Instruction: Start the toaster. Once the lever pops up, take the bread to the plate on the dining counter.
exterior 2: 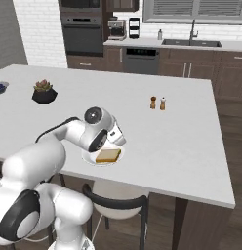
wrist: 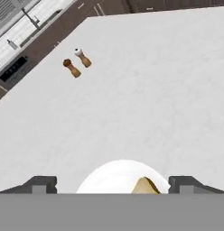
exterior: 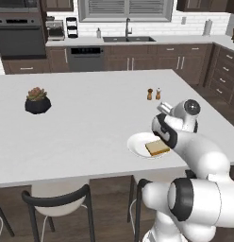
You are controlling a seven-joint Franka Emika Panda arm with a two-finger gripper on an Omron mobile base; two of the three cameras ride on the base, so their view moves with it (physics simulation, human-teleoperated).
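The bread (exterior: 157, 148) (exterior 2: 108, 156), a tan slice with a brown crust, lies flat on the round white plate (exterior: 135, 142) (exterior 2: 89, 158) near the front edge of the white dining counter (exterior: 90, 118) (exterior 2: 181, 136). My gripper (exterior: 165, 138) (exterior 2: 114, 141) hangs just above the plate, open, with nothing between its fingers. In the hand view the plate (wrist: 114, 178) and a corner of the bread (wrist: 145, 186) sit between the two widely spread fingertips (wrist: 39, 184). The toaster is out of view.
Salt and pepper shakers (exterior: 154, 94) (exterior 2: 157, 103) (wrist: 77, 63) stand farther back on the counter. A potted succulent (exterior: 37, 100) (exterior 2: 44, 92) sits at the left. Dark chairs (exterior: 57, 203) (exterior 2: 115, 202) are tucked under the front edge.
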